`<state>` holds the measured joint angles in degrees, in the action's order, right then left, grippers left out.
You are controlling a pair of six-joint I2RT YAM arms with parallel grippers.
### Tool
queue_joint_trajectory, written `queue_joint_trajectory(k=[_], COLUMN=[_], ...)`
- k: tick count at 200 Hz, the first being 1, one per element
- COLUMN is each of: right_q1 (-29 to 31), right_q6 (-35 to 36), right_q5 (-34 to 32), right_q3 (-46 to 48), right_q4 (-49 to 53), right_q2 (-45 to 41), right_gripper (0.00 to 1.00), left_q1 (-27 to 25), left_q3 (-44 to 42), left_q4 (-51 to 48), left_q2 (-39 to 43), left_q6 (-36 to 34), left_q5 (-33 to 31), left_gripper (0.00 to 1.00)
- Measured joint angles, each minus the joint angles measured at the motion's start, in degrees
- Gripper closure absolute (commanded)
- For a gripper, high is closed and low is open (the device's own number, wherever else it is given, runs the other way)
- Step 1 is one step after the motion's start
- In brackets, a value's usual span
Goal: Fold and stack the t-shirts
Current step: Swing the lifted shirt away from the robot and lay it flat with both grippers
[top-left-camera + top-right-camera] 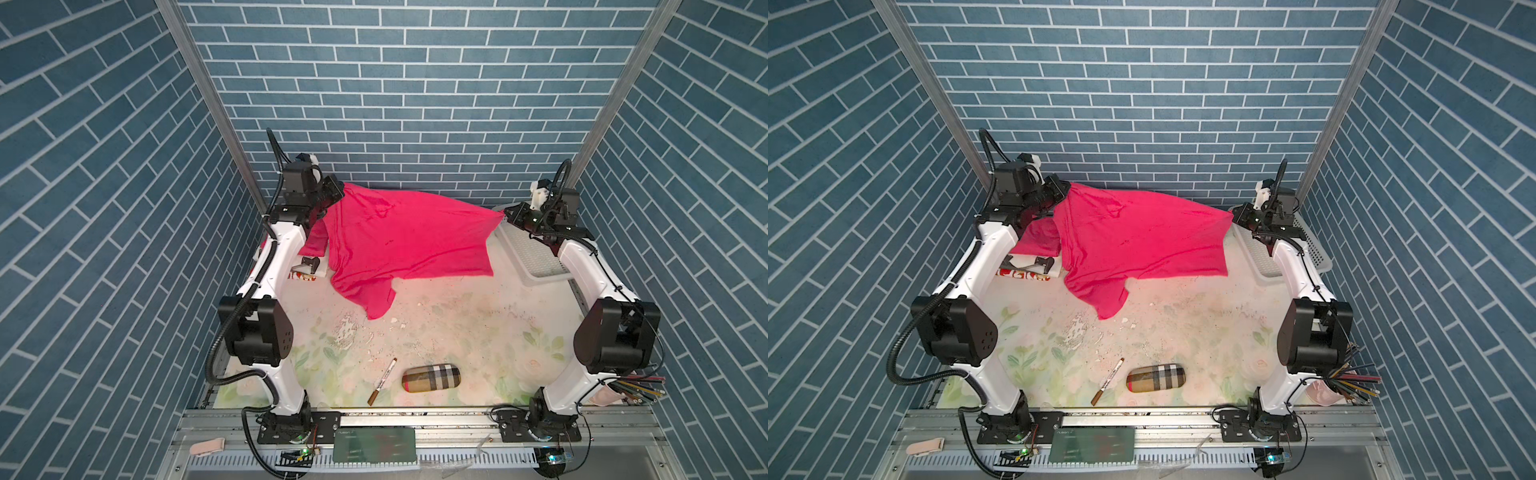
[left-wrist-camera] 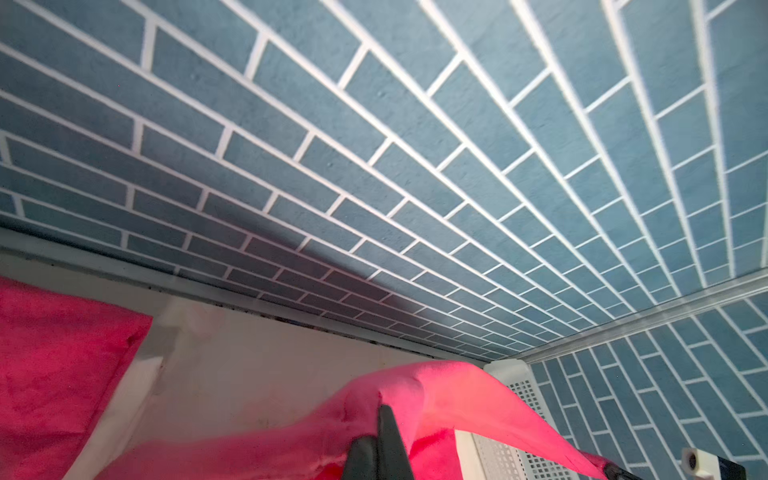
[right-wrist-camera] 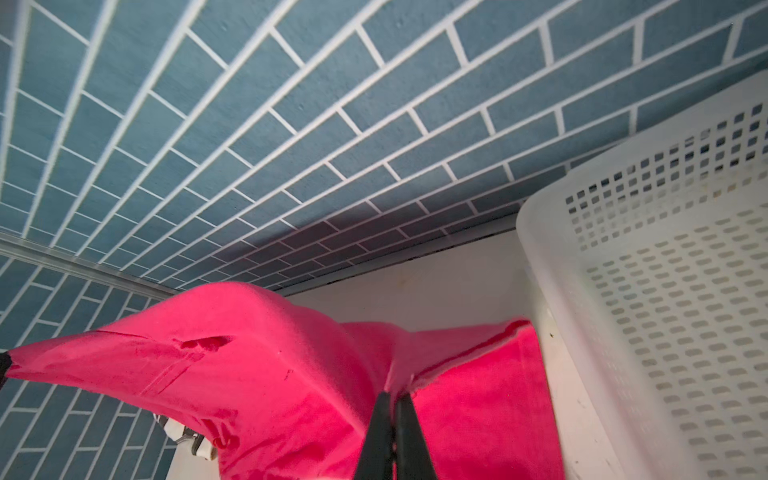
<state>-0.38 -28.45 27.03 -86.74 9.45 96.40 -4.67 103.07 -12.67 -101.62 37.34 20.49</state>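
We see the left tool [image 1: 340,192] and the right tool [image 1: 504,214] each pinching a corner of the bright pink thin fabric t-shirt [image 1: 399,237] stretched between them.

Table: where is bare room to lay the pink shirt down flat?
Bare: the middle of the table, between the held shirt and the marker and case, right up to the basket. Crowded: far left corner, with a folded shirt and a box.
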Motion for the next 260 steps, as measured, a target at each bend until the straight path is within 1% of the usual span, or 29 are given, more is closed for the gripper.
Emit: queue_joint_trajectory(k=[30,55,69,91,108,128,154,171,184,200,224,240,260], right_q1=[-0.02,-1.36,-3.80,-10.38,-15.34,-18.69,-20.26,-20.22,-19.67,-17.42,-12.22,-9.01,-5.79], right_q6=[-0.02,-0.24,-0.74,-2.86,-5.01,-7.63,-10.36,-10.86,-10.75,-9.33,-5.49,-3.63,-2.47], right_q5=[1.22,2.25,3.23,5.66,8.15,11.28,14.34,15.65,15.76,14.56,10.36,6.80,2.89], right_q3=[-1.29,-4.63,-7.50,-13.11,-17.55,-21.49,-23.58,-23.23,-21.35,-17.75,-9.73,-1.09,9.35], right_q4=[1.60,2.25,1.99,1.11,0.35,-0.90,-1.42,-1.70,-1.92,-1.05,0.63,0.24,-0.92], right_q2=[-7.21,-16.44,-21.88,-28.39,-30.25,-30.16,-26.95,-23.56,-21.42,-18.53,-14.23,-12.44,-9.11], right_gripper=[1.00,1.00,1.00,1.00,1.00,1.00,1.00,1.00,1.00,1.00,1.00,1.00,1.00], left_q1=[-0.57,-0.68,-0.68,-0.68,-0.66,-0.48,1.03,3.19,4.20,4.44,4.20,3.37,1.44], left_q3=[0.79,6.54,9.68,16.81,23.06,30.56,38.84,39.89,37.73,30.97,13.84,1.05,-12.37], left_q4=[-2.21,-6.03,-7.67,-9.66,-10.73,-11.98,-13.68,-13.75,-13.35,-11.93,-7.54,-4.57,-0.72], left_q2=[5.22,10.27,14.23,20.31,24.11,26.12,24.81,22.60,20.28,17.07,12.55,9.35,5.90], left_q6=[-0.90,-2.45,-3.19,-3.96,-4.52,-5.27,-6.32,-6.14,-5.49,-4.50,-3.30,-2.69,-1.81], left_q5=[-0.35,-1.84,-2.86,-3.85,-4.63,-5.81,-6.54,-5.03,-2.78,0.07,1.51,1.29,1.18], left_gripper=[1.00,1.00,1.00,1.00,1.00,1.00,1.00,1.00,1.00,1.00,1.00,1.00,1.00])
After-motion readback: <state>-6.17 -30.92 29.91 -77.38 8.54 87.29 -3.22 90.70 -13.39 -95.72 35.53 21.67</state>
